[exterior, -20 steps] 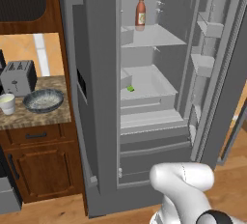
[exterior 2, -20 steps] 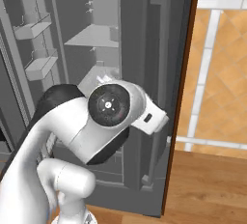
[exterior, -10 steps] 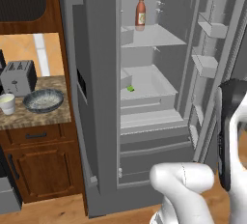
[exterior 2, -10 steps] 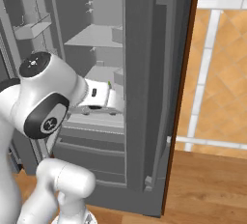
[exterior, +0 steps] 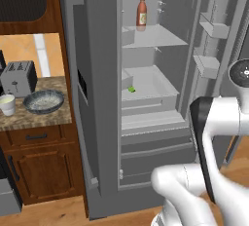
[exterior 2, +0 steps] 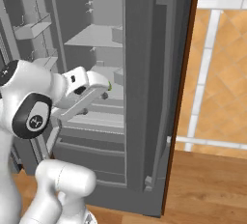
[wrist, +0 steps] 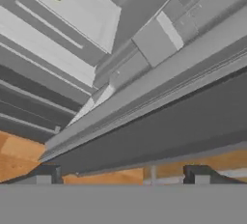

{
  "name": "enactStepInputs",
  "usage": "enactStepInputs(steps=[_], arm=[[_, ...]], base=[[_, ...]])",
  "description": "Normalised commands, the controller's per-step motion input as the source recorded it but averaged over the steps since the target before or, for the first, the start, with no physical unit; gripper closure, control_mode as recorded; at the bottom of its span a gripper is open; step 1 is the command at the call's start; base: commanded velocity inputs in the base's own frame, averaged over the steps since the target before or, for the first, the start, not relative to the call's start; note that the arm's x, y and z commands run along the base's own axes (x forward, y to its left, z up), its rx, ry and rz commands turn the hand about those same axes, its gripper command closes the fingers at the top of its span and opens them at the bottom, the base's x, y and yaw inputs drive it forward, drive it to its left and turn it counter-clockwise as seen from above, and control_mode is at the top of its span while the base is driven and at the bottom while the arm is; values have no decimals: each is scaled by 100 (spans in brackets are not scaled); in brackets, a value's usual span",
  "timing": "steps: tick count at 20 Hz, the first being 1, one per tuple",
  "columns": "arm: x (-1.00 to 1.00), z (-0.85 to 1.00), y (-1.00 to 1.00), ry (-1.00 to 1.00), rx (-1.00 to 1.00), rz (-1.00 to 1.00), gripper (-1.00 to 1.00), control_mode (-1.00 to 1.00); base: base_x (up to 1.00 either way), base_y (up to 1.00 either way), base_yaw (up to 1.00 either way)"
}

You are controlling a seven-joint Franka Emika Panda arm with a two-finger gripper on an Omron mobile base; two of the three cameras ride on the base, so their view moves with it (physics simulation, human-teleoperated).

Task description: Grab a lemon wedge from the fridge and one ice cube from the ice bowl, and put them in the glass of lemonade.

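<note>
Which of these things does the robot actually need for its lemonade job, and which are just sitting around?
Needed: lemon wedge, fridge, ice bowl, glass of lemonade, gripper.
Just there: red-brown bottle, toaster.

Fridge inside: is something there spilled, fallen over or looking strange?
Nothing stands out. In the fridge, the red-brown bottle stands upright on the upper shelf, and the lemon wedge lies alone on the lower shelf, with no spill visible.
</note>
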Motion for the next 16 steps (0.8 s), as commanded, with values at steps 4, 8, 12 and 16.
enactStepInputs(steps=[4,8,12,16], arm=[[71,33,3,5,-28,30,-100,-100],[100,36,15,32,-21,21,-100,-100],[100,11,8,44,-17,7,-100,-100],[100,0,-10,35,-12,0,-100,-100]], base=[[0,0,0],[0,0,0],[0,0,0],[0,0,0]])
